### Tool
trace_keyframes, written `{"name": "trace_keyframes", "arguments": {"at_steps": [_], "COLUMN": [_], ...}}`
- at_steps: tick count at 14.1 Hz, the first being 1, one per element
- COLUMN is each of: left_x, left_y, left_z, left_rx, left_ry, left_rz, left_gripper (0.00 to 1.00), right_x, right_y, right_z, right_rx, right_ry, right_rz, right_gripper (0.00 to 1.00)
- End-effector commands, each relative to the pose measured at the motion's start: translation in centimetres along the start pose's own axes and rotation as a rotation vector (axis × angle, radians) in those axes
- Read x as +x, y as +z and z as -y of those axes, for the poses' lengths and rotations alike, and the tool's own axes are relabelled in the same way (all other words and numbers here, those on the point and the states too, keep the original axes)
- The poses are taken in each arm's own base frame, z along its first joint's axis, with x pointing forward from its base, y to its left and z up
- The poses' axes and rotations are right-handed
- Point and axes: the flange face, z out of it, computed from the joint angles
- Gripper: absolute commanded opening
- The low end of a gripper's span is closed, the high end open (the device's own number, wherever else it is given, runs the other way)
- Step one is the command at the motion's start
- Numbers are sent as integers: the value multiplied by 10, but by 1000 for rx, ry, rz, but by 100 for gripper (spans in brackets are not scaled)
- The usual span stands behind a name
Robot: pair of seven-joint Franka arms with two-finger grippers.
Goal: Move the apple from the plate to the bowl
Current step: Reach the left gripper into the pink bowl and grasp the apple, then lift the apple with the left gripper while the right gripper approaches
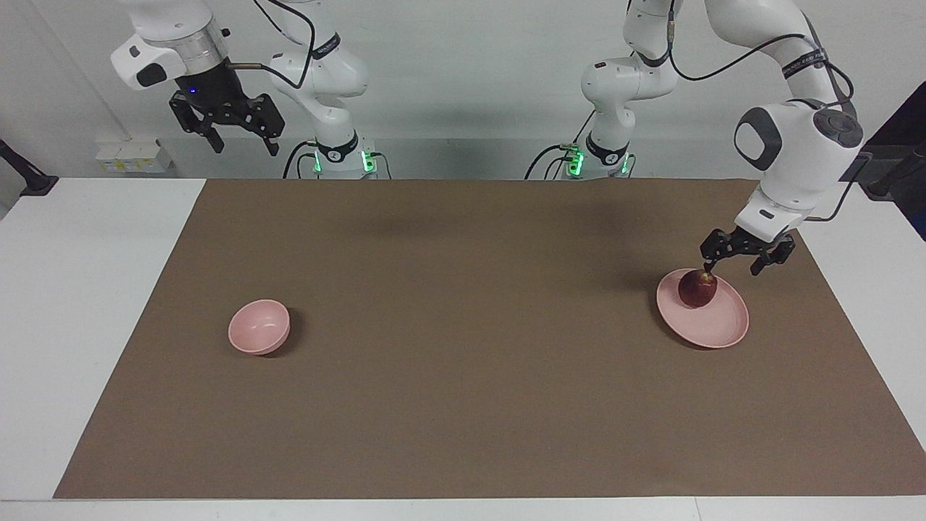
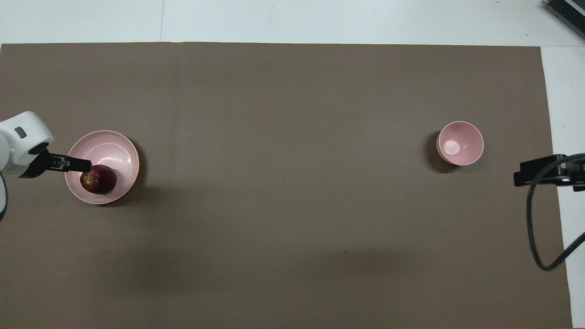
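Observation:
The dark red apple lies on the pale pink plate toward the left arm's end of the table, on the part of the plate nearer to the robots. It also shows in the overhead view on the plate. My left gripper is open and low over the plate's rim; one fingertip is a little above the apple's top, the other stands off the apple. From above the left gripper points at the apple. The small pink bowl stands empty toward the right arm's end. My right gripper waits open, raised high.
A brown mat covers most of the white table, with both dishes on it. The right arm's black hand and cable show at the mat's edge beside the bowl.

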Motion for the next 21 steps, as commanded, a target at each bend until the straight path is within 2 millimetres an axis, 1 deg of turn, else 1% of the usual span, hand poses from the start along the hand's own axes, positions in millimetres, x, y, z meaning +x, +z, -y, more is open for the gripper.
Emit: {"name": "trace_keyframes", "arguments": {"at_steps": [1,4,5,6,7,9,10,11,12,13,16,18,19,20,21], "left_x": [3,-2,-7,-13,-18,-19,-20,-19,-18,-17,-12,-10,-6,-2,6], "left_y": [23,48,56,62,65,65,66,66,65,64,62,58,50,37,26], "left_z": [4,2,0,-1,-3,-3,-3,-5,-5,-7,-11,-14,-15,-20,-31], "left_rx": [-6,-6,-9,-11,-13,-17,-17,-18,-18,-18,-19,-18,-15,-16,-27], "left_ry": [5,4,3,3,1,-4,-4,-1,2,5,9,17,15,19,31], "left_rz": [-19,-19,-11,-5,3,5,6,6,6,6,3,-6,-16,-20,0], "left_gripper": [100,100,100,100,100,100,83,43,19,0,0,0,0,0,0], "right_x": [-3,2,6,9,12,18,21,24,28,31,42,45,45,44,43], "right_y": [4,22,33,38,43,58,66,71,77,83,106,131,145,158,169], "right_z": [-4,-1,3,6,12,22,27,33,38,45,72,89,99,112,123], "right_rx": [15,34,65,82,89,140,183,217,242,268,347,429,458,483,516], "right_ry": [-9,18,76,145,180,267,343,410,459,507,615,685,716,744,792], "right_rz": [10,51,74,91,103,158,203,240,269,303,378,433,452,468,483], "right_gripper": [100,100,100,100,100,100,100,100,100,100,100,100,100,100,100]}}
